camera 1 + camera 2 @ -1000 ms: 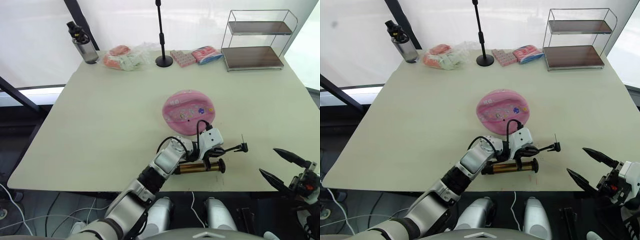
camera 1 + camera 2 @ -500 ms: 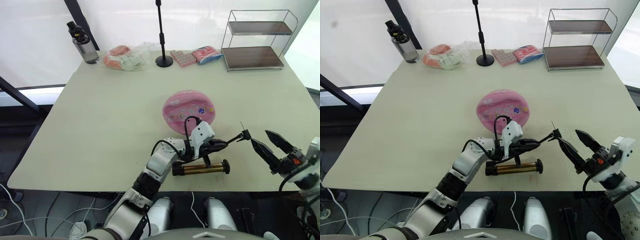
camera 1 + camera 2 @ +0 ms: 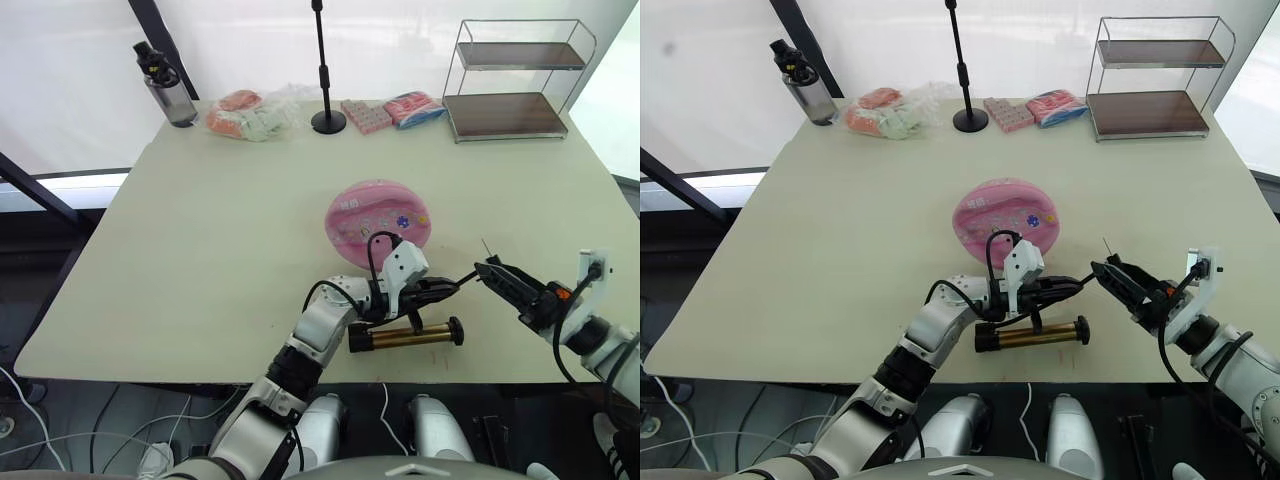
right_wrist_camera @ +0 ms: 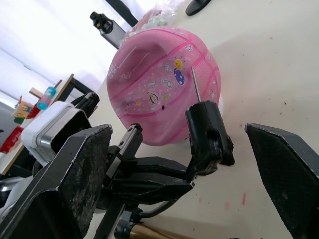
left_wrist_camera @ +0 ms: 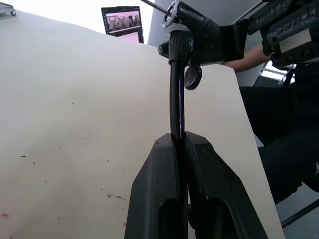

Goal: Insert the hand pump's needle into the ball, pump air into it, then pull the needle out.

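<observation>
The ball [image 3: 378, 223] sits mid-table. The left gripper [image 3: 440, 290] pinches the hose [image 5: 177, 94]; the right gripper [image 4: 199, 164], fingers wide, should close gently around the needle [image 4: 196, 83] fitting.

A pale beige table [image 3: 220, 230] is standing before bright white curtains [image 3: 240, 40]. At its far edge, a two-tier wire shelf [image 3: 515, 80] is sitting right of a black stand [image 3: 326, 90].
</observation>
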Motion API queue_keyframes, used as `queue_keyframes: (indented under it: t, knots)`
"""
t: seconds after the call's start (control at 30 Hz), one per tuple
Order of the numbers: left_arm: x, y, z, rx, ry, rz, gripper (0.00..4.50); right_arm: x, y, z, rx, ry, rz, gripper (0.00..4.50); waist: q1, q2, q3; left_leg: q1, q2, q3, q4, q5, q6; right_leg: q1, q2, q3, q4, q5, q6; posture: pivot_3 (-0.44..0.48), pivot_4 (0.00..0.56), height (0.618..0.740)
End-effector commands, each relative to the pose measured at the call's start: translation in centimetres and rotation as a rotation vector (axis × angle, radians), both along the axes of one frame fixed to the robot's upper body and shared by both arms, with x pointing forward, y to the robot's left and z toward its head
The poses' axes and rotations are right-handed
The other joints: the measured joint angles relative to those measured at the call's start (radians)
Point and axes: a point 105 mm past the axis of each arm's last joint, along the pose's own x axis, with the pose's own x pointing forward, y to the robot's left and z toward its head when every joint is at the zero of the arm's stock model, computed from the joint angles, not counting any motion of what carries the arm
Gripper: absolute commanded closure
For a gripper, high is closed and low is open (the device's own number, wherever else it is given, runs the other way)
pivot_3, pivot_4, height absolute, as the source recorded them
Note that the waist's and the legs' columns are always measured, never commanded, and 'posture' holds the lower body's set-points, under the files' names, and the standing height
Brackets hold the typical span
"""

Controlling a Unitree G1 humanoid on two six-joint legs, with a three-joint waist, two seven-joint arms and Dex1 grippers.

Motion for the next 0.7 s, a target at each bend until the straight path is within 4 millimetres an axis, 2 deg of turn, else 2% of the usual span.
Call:
queue_keyframes:
  t: [0.03, 0.33, 0.4, 0.47, 0.5, 0.53, 0.67, 0.7]
  knots:
    - [-0.23, -0.24, 1.0, -0.04, -0.027, -0.018, 4.33, -0.02, -0.28, 1.07, 0.018, -0.035, -0.003, 0.0, 0.0, 0.0, 0.0, 0.0, 0.0, 0.0, 0.0, 0.0, 0.0, 0.0, 0.0, 0.0, 0.0, 0.0, 0.0, 0.0, 0.15, 0.74]
    - [-0.18, -0.27, 0.82, -0.037, -0.018, -0.019, 4.33, 0.15, -0.71, 1.12, 0.029, -0.038, -0.025, 0.0, 0.0, 0.0, 0.0, 0.0, 0.0, 0.0, 0.0, 0.0, 0.0, 0.0, 0.0, 0.0, 0.0, 0.0, 0.0, 0.0, 0.15, 0.74]
    - [-0.16, -0.25, 0.76, -0.036, -0.015, -0.018, 4.5, 0.17, -0.78, 1.15, 0.029, -0.039, -0.026, 0.58, 0.0, 0.0, 0.0, 0.0, 0.0, 0.0, 0.0, 0.0, 0.0, 0.0, 0.0, 0.0, 0.0, 0.0, 0.0, 0.0, 0.15, 0.74]
    - [-0.16, -0.25, 0.73, -0.036, -0.012, -0.017, 4.5, 0.12, -0.82, 1.16, 0.026, -0.038, -0.024, 1.62, 0.0, 0.0, 0.0, 0.0, 0.0, 0.0, 0.0, 0.0, 0.0, 0.0, 0.0, 0.0, 0.0, 0.0, 0.0, 0.0, 0.15, 0.74]
    - [-0.15, -0.26, 0.71, -0.036, -0.012, -0.016, 4.5, 0.11, -0.82, 1.16, 0.024, -0.037, -0.023, 1.75, 0.0, 0.0, 0.0, 0.0, 0.0, 0.0, 0.0, 0.0, 0.0, 0.0, 0.0, 0.0, 0.0, 0.0, 0.0, 0.0, 0.15, 0.74]
    - [-0.15, -0.25, 0.7, -0.036, -0.011, -0.016, 4.5, 0.12, -0.82, 1.18, 0.023, -0.037, -0.024, 2.12, 0.0, 0.0, 0.0, 0.0, 0.0, 0.0, 0.0, 0.0, 0.0, 0.0, 0.0, 0.0, 0.0, 0.0, 0.0, 0.0, 0.15, 0.74]
    - [-0.15, -0.26, 0.67, -0.037, -0.009, -0.015, 4.5, 0.13, -0.67, 1.1, 0.018, -0.034, -0.016, 4.01, 0.0, 0.0, 0.0, 0.0, 0.0, 0.0, 0.0, 0.0, 0.0, 0.0, 0.0, 0.0, 0.0, 0.0, 0.0, 0.0, 0.15, 0.74]
    - [-0.14, -0.26, 0.67, -0.038, -0.008, -0.014, 4.5, 0.12, -0.61, 1.07, 0.018, -0.032, -0.013, 4.15, 0.0, 0.0, 0.0, 0.0, 0.0, 0.0, 0.0, 0.0, 0.0, 0.0, 0.0, 0.0, 0.0, 0.0, 0.0, 0.0, 0.15, 0.74]
